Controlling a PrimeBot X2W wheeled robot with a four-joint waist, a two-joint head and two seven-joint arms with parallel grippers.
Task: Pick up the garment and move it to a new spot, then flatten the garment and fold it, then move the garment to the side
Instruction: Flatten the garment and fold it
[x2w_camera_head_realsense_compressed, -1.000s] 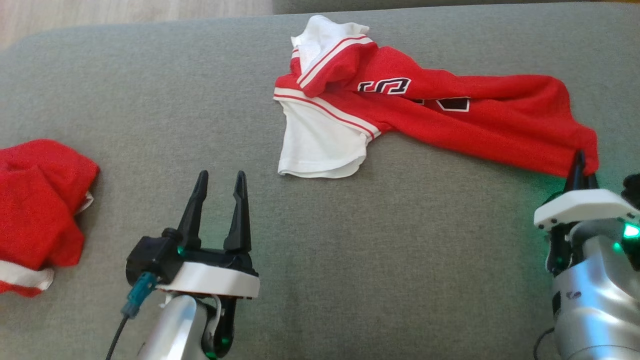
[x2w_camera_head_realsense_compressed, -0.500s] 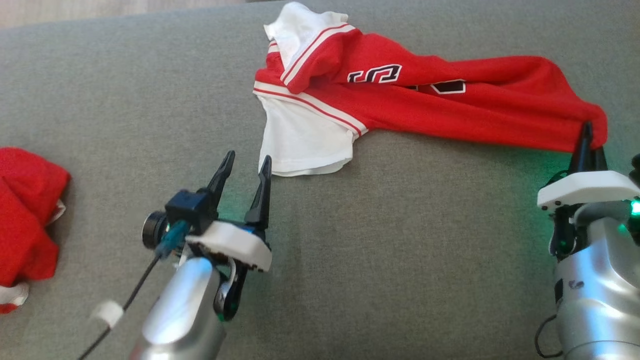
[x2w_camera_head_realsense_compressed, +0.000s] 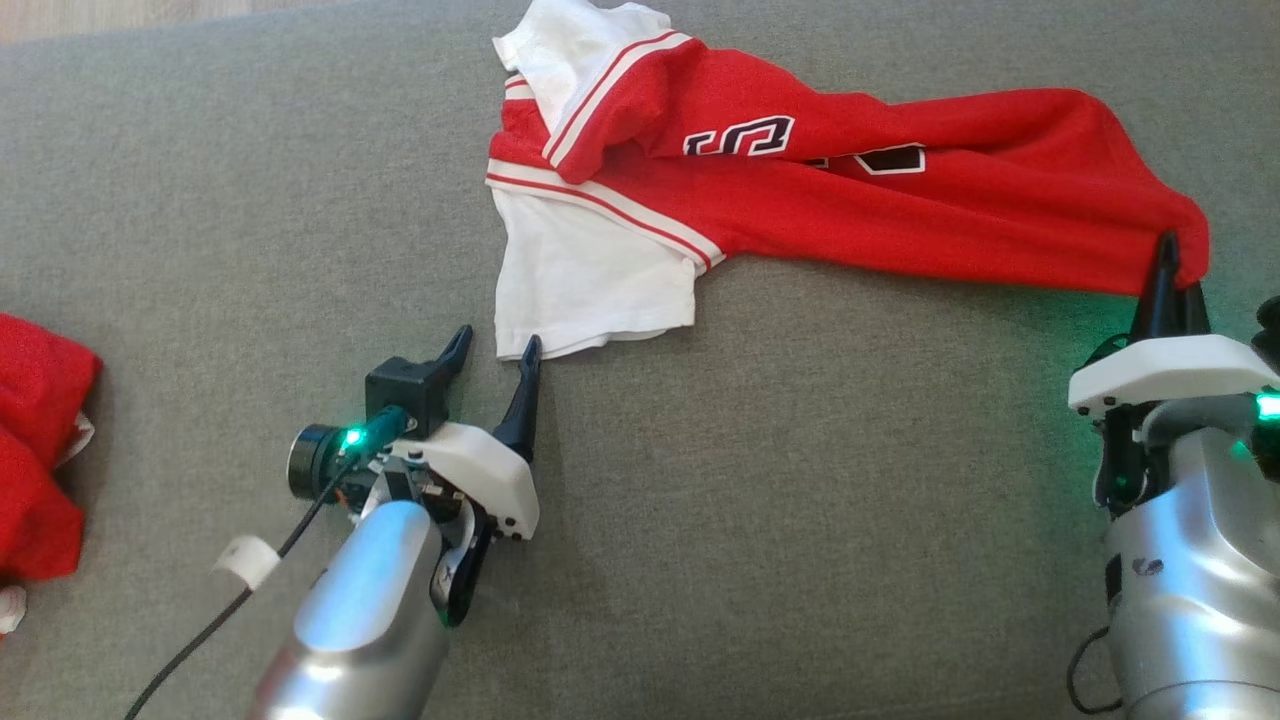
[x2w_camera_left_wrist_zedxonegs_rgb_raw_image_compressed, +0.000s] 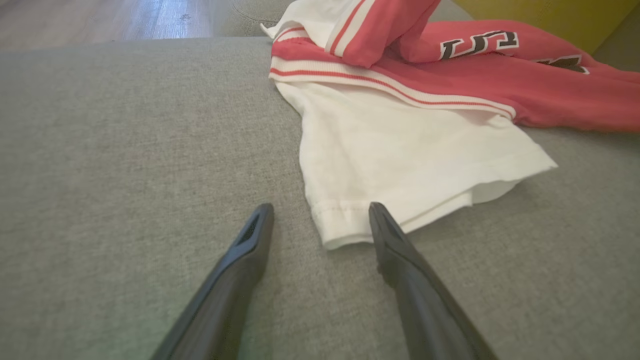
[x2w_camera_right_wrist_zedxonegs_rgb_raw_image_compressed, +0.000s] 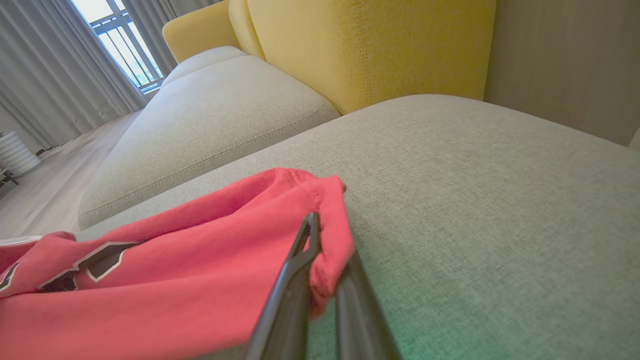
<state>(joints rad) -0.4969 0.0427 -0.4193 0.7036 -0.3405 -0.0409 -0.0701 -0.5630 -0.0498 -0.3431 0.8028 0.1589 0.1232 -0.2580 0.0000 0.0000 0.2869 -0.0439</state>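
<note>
**Ana:** Where's the jersey right now?

**Ben:** The red-and-white jersey (x2w_camera_head_realsense_compressed: 900, 205) lies drawn out along the far side of the grey sofa seat (x2w_camera_head_realsense_compressed: 800, 500), from the middle to the right edge. The right gripper (x2w_camera_head_realsense_compressed: 1167, 252) is clenched on its red hem corner at that edge.

**Ana:** And the other arm?

**Ben:** The left gripper (x2w_camera_head_realsense_compressed: 498, 338) is spread wide and holds nothing. It sits low over the seat. In the left wrist view, the near corner of the white sleeve (x2w_camera_left_wrist_zedxonegs_rgb_raw_image_compressed: 400, 150) lies just between its fingers (x2w_camera_left_wrist_zedxonegs_rgb_raw_image_compressed: 395, 250).

**Ana:** So it pinches next?

**Ben:** I'd say so. It should go slightly deeper first, so the fingers pass the stitched hem and catch both layers, not only the top one. After closing firmly, I'd lift with both arms level and draw them apart to take out the bunching around the lettering.

**Ana:** Is the other red garment (x2w_camera_head_realsense_compressed: 35, 450) at the left edge a problem?

**Ben:** It's well apart, so I'd leave it alone.
</note>
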